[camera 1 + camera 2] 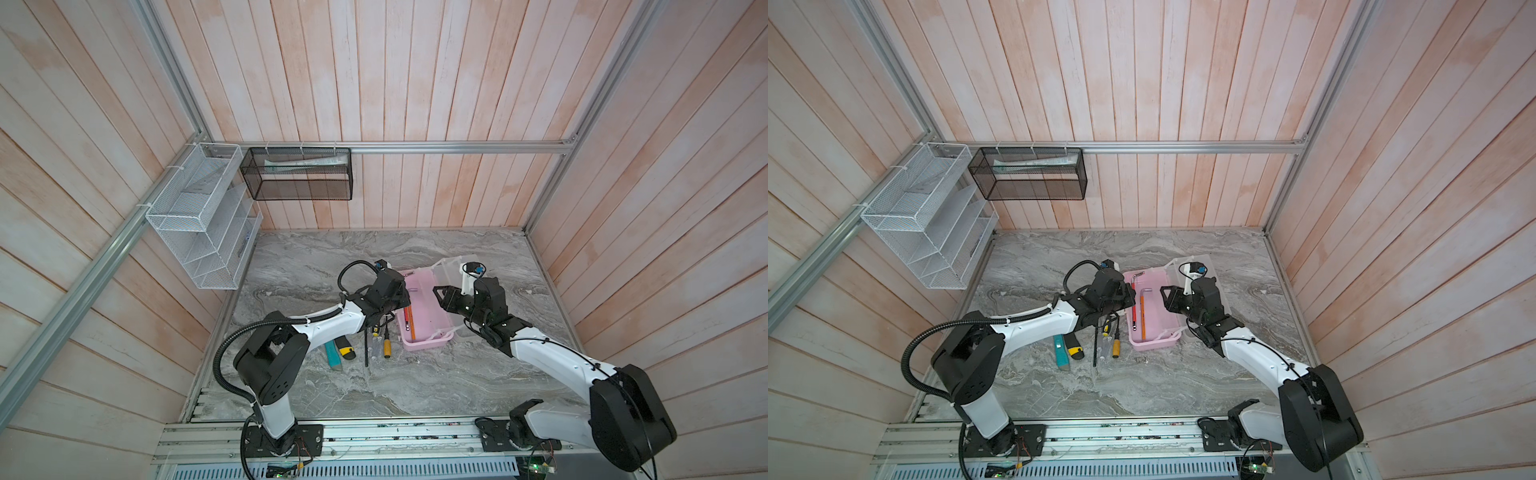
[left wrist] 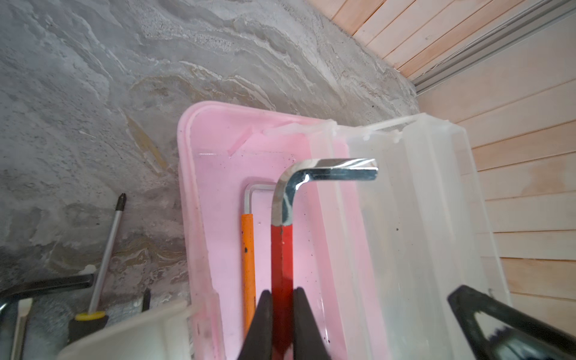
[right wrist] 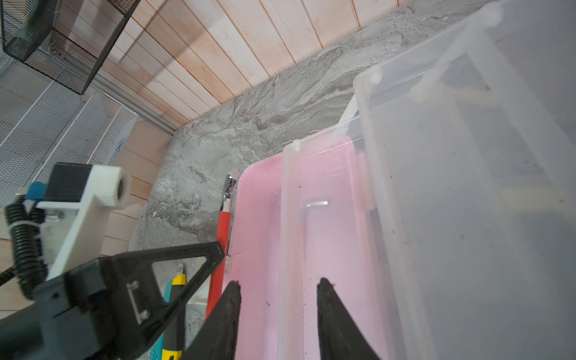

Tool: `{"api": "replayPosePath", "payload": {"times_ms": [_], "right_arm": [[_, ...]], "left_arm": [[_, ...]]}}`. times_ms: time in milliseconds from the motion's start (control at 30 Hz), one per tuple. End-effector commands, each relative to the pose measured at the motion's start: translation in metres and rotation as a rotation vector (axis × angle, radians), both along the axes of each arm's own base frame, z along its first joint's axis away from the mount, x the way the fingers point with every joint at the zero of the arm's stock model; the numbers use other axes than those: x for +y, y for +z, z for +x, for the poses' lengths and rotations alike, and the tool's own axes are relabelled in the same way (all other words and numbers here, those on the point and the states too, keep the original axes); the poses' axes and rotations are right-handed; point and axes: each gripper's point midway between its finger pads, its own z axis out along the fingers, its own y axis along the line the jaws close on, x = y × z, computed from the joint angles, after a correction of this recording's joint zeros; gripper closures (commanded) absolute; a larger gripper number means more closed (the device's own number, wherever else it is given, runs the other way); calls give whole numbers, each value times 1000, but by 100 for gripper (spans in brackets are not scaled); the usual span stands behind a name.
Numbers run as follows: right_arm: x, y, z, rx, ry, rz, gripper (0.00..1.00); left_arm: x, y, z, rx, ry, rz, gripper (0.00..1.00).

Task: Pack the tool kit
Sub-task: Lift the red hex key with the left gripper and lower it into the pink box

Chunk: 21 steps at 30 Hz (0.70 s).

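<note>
The case (image 1: 424, 344) stands at the table (image 1: 374, 395) centre, lid (image 1: 451, 266) open to its right. A hex key (image 2: 248, 249) lies inside; knives (image 1: 334, 353) and screwdrivers (image 1: 387, 347) lie left of it.

This is a robot test cell in a lab, dressed as a room corner. Pale plank walls (image 1: 415, 83) are framed by bare aluminium profiles (image 1: 457, 146). The marble-look tabletop (image 1: 415, 386) ends at a slotted aluminium rail (image 1: 395, 436), where the left arm (image 1: 324, 328) and right arm (image 1: 557, 361) are bolted. A white mesh basket (image 1: 187, 199) and a black mesh basket (image 1: 299, 178) hang from the profiles on cable ties.
</note>
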Motion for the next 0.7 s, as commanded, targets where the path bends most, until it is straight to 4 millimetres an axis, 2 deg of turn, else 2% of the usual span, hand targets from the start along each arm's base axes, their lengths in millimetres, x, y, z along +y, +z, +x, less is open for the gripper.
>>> {"api": "replayPosePath", "payload": {"times_ms": [0, 333, 600, 667], "right_arm": [[2, -2, 0, -2, 9, 11, 60], [4, -9, 4, 11, 16, 9, 60], [3, -14, 6, 31, 17, 11, 60], [4, -13, 6, 31, 20, 16, 60]], "left_arm": [[-12, 7, 11, -18, 11, -32, 100], [-18, -21, 22, 39, -14, 116, 100], [-15, -33, 22, 63, -4, 151, 100], [-16, -34, 23, 65, -13, 157, 88]]}}
